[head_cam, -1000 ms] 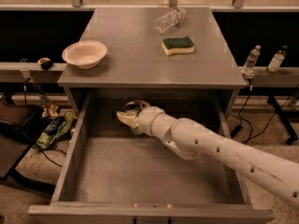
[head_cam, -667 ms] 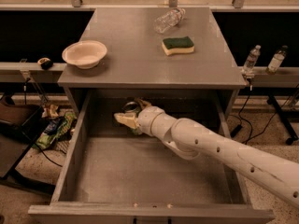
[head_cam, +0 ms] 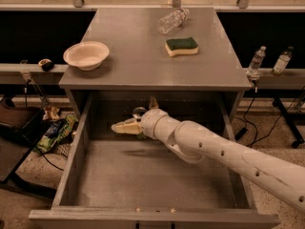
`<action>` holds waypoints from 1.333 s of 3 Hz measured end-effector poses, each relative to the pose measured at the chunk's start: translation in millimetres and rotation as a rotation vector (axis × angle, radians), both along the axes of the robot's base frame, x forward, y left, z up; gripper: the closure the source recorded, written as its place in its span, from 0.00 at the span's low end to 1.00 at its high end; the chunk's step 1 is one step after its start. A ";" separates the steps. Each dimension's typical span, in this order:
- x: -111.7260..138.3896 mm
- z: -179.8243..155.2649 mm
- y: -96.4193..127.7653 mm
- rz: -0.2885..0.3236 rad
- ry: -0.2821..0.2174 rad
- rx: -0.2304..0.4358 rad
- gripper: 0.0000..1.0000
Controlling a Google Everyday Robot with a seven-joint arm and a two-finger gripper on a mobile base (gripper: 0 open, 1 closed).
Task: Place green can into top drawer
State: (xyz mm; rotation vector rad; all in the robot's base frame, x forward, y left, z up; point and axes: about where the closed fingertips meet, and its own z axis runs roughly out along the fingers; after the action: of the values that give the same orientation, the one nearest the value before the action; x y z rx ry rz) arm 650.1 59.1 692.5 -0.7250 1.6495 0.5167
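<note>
The top drawer (head_cam: 76,162) is pulled wide open below the grey cabinet top (head_cam: 143,66). My gripper (head_cam: 135,114) reaches into the drawer's back part, with the white arm coming in from the lower right. Its fingers are spread: one points left (head_cam: 121,127) and one points up (head_cam: 153,102). Between them only the silver top of the green can (head_cam: 139,111) shows at the back of the drawer. The rest of the can is hidden behind the gripper, and I cannot tell whether the fingers touch it.
On the cabinet top stand a cream bowl (head_cam: 86,55) at the left, a green and yellow sponge (head_cam: 181,46), and a clear plastic bottle (head_cam: 172,20) lying down. Two water bottles (head_cam: 256,60) stand on the right ledge. Bags and cables (head_cam: 57,132) lie on the floor at the left.
The left finger has swung further left and down, so the gripper has opened wider. The arm has stayed in place at the back of the drawer.
</note>
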 end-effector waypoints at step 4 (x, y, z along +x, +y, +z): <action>-198.3 -74.9 -14.6 0.092 0.697 -0.168 0.00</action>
State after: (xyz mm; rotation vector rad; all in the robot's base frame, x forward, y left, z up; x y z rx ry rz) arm 451.8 44.5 617.6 -0.7960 2.3360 0.7583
